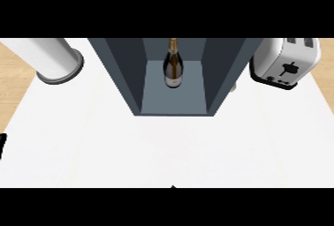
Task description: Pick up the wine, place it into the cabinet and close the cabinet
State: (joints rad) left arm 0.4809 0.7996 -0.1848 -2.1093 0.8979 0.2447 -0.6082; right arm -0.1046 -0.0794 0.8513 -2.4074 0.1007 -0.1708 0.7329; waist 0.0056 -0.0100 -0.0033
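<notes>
I am seeing the white table (163,150) carrying an open grey cabinet (175,102), a toaster (287,62) and a white cylinder (52,57).

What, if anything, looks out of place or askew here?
Nothing stands out. The wine bottle stands upright inside the open cabinet; the toaster and the white cylinder stand upright either side, nothing spilled.

One wine bottle (173,70), one cabinet (124,75), one toaster (287,62), perhaps one canister (52,57).
</notes>
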